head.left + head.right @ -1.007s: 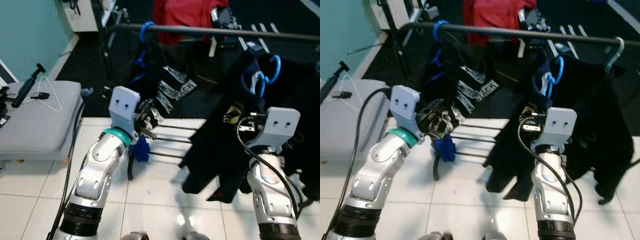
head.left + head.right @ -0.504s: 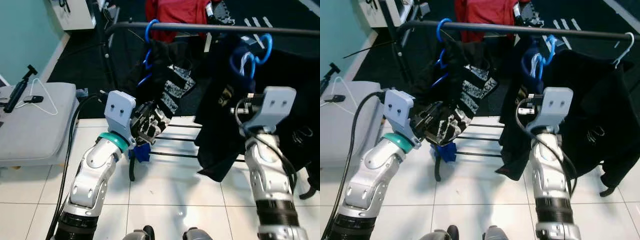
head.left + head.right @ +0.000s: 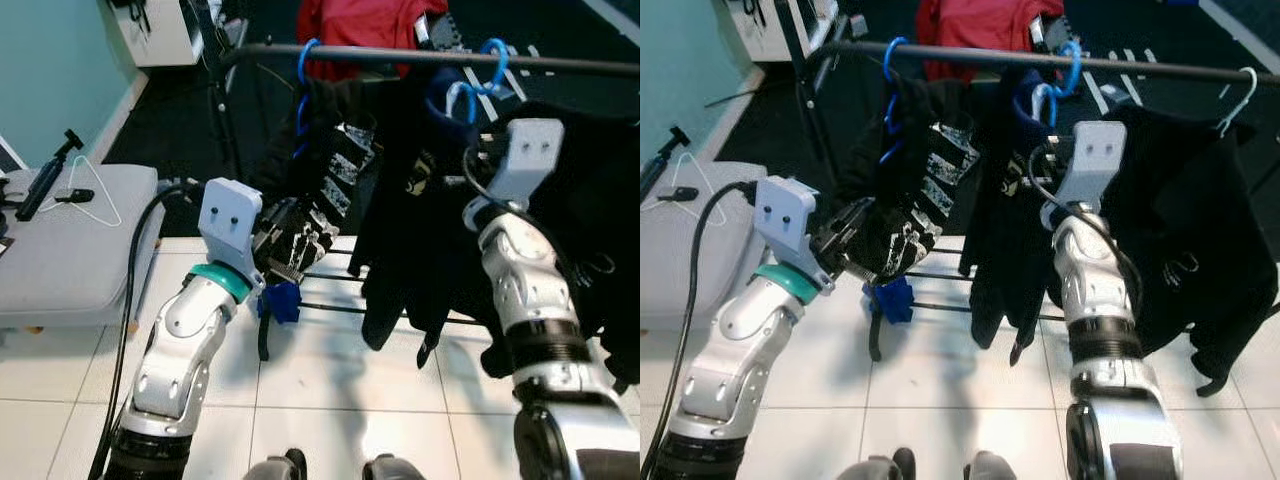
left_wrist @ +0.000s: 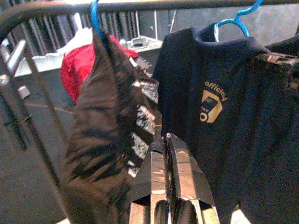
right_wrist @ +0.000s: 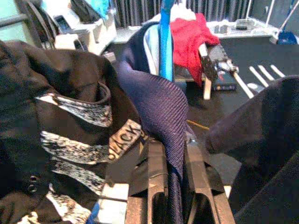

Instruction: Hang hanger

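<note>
The right arm reaches up toward the rail [image 3: 560,66], its gripper [image 5: 172,161] clenched on the navy shirt [image 5: 161,112] just below the blue hanger [image 3: 478,78]. That hanger's hook sits at the rail, at twelve o'clock from the wrist; whether it rests on it is unclear. The left gripper [image 4: 169,158], fingers pressed together, points at the black garment [image 4: 110,135].

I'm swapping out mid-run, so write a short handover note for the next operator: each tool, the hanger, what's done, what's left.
Right tool: shut on the navy shirt, held up at the black rail.
Left tool: fingers together, resting against the black-and-white patterned garment, which hangs on its own hanger.
The navy shirt's blue plastic hanger: hook at the rail; seating unclear.
Left: confirm the hook is over the rail, release, withdraw.
</note>
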You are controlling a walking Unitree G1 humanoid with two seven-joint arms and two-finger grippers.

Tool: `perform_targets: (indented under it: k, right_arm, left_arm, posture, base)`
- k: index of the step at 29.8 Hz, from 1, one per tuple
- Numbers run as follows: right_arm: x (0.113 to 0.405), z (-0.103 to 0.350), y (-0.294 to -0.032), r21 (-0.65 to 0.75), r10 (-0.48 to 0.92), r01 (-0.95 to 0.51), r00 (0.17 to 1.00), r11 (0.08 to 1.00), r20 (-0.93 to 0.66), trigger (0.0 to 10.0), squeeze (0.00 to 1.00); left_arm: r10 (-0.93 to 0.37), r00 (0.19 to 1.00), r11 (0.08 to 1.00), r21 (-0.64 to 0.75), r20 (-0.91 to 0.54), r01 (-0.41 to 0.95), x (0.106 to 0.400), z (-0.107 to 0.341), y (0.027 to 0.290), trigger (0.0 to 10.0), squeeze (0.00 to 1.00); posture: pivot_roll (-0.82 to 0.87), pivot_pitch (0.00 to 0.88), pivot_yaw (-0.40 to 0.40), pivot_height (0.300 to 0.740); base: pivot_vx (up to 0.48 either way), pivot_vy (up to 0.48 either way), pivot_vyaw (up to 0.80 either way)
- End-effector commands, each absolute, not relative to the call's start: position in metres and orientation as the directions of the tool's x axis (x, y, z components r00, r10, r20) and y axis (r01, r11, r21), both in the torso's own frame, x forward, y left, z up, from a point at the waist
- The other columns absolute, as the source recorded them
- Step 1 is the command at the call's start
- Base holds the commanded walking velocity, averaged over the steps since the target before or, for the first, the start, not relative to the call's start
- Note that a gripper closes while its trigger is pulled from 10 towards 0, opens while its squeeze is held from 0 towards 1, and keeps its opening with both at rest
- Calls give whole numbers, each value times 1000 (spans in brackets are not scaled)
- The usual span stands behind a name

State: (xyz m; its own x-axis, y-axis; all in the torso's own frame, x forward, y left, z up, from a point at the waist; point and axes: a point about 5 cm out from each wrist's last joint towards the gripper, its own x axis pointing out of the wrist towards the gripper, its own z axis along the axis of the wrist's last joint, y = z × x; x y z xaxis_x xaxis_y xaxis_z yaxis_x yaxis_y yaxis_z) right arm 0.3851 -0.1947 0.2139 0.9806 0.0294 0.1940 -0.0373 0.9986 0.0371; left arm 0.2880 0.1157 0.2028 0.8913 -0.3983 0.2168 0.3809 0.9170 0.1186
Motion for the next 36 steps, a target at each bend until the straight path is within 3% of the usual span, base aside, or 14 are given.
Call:
perform_targets:
  k: [1,5,11,12,17,18,23,25,28,31,33,35,36]
  right_arm:
    - [391,220,-195,9,36,-39,980,999,194,10000,0]
    - [401,226,-199,-72,29,-18,989,997,148,10000,0]
    - [402,227,-201,-77,27,-16,990,997,142,10000,0]
    - [403,225,-201,-70,31,-22,990,997,134,10000,1000]
    - [399,213,-202,-47,32,-26,991,999,132,10000,1000]
    - [394,212,-203,-43,15,-8,985,999,174,10000,0]
    - [366,211,-202,9,-47,47,931,999,361,10000,0]
    - [366,211,-202,9,-47,47,931,999,361,10000,0]
    - [329,196,-191,31,-67,59,909,998,412,10000,0]
    - [292,165,-177,33,-57,49,931,998,360,10000,0]
    - [292,165,-177,33,-57,49,931,998,360,10000,0]
    - [264,120,-176,1,-63,64,971,998,233,10000,0]
    - [264,120,-176,1,-63,64,971,998,233,10000,0]
  left_arm:
    - [-371,907,928,122,199,353,285,200,121,10000,0]
    - [-346,918,937,119,194,328,280,199,126,10000,0]
    - [-341,920,939,120,195,323,279,200,127,10000,0]
    - [-339,920,939,120,195,321,279,200,127,10000,0]
    - [-338,921,940,122,194,320,279,201,126,10000,0]
    - [-339,921,939,123,193,321,279,201,126,10000,0]
    - [-343,920,938,120,189,325,278,201,124,10000,0]
    - [-343,920,938,120,189,325,278,201,124,10000,0]
    - [-351,919,935,117,179,334,276,199,124,10000,0]
    - [-359,919,932,112,164,345,274,194,124,10000,0]
    - [-359,919,932,112,164,345,274,194,124,10000,0]
    - [-371,918,926,120,140,357,272,186,122,10000,0]
    - [-371,918,926,120,140,357,272,186,122,10000,0]
  posture:
    - [-31,127,56,740]
    - [-13,131,47,740]
    - [-7,130,45,740]
    - [-3,130,46,740]
    - [-13,126,52,740]
    - [-19,125,52,740]
    - [-32,124,48,740]
    - [-32,124,48,740]
    - [-50,123,52,740]
    - [-64,123,59,740]
    - [-64,123,59,740]
    - [-84,116,71,740]
    - [-84,116,71,740]
  base:
    - [0,0,0]
    - [0,0,0]
    - [0,0,0]
    - [0,0,0]
    - [0,0,0]
    - [0,0,0]
    - [0,0,0]
    - [0,0,0]
    - [0,0,0]
    - [0,0,0]
    - [0,0,0]
    - [0,0,0]
    - [0,0,0]
